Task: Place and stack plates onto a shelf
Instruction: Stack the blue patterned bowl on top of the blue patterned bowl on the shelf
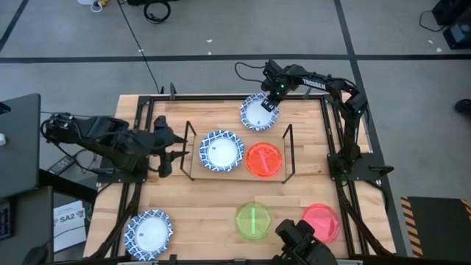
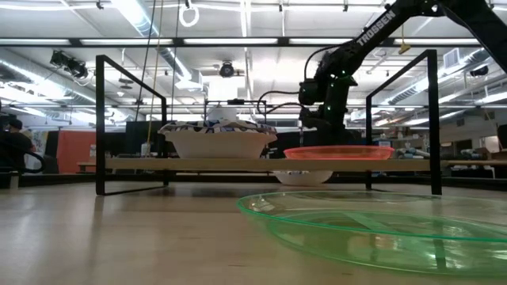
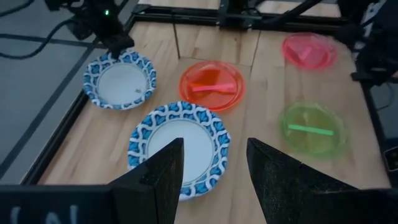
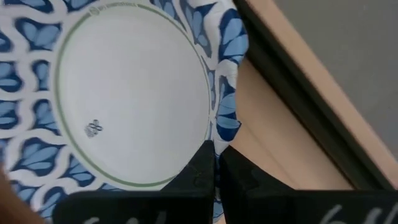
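Note:
The shelf is a light board with black wire frames. On it lie a blue-rimmed white plate and an orange plate. My right gripper is beyond the shelf, near the table's far edge. It is shut on a second blue-rimmed plate. My left gripper hovers open just left of the shelf, pointing at the blue-rimmed plate there and touching nothing. A green plate, a red-pink plate and a third blue-rimmed plate lie near the table's near edge. My right gripper pinches the blue-rimmed plate's patterned rim between its two shut fingers, on the plate's far right side. The fingers come from above and the far side, slanting down. The plate lies about level; I cannot tell whether it rests on the table or is lifted clear.
The black frame rail along the table's far edge runs close beside the held plate. The shelf's wire loops stand at both short ends. Bare shelf board remains right of the orange plate. The low view looks past the green plate.

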You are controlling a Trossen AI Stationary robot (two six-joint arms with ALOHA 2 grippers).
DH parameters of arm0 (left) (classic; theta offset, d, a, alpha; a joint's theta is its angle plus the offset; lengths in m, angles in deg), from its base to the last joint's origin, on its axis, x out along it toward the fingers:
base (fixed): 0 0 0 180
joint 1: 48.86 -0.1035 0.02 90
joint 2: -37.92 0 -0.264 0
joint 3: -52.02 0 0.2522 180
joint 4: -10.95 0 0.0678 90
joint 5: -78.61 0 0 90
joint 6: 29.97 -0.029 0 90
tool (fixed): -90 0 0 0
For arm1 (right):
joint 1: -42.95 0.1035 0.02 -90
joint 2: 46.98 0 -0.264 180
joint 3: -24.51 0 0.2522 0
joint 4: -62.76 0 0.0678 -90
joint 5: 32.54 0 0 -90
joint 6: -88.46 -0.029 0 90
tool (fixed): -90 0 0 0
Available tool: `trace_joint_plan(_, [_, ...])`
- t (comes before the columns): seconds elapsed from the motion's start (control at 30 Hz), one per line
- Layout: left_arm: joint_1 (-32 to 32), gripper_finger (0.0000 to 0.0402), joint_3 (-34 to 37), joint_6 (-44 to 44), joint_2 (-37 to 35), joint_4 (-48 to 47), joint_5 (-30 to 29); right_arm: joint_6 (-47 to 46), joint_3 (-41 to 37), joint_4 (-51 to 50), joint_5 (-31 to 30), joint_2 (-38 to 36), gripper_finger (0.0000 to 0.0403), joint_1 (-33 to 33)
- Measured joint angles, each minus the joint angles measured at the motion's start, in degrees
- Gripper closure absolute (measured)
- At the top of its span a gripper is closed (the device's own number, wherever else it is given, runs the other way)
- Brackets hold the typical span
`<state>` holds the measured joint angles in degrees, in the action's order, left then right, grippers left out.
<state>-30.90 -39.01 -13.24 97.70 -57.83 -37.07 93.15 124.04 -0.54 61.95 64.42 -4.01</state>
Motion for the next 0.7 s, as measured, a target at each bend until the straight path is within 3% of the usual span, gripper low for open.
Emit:
trace_joint_plan(0.2, [6.0,0.0219,6.2,4.5,-2.2,2.6,-3.2,0.0,4.0,-2.2,0.0,0.0,0.0391,0.0])
trace_joint_plan(0.43, [10.8,0.0219,19.7,6.4,-8.7,14.9,-3.6,0.0,9.4,-4.7,0.0,0.0,0.0391,0.0])
trace_joint_plan(0.7, [14.2,0.0219,30.1,6.2,-14.4,24.8,-3.7,-0.3,17.2,-8.7,0.0,0.0,0.0391,0.7])
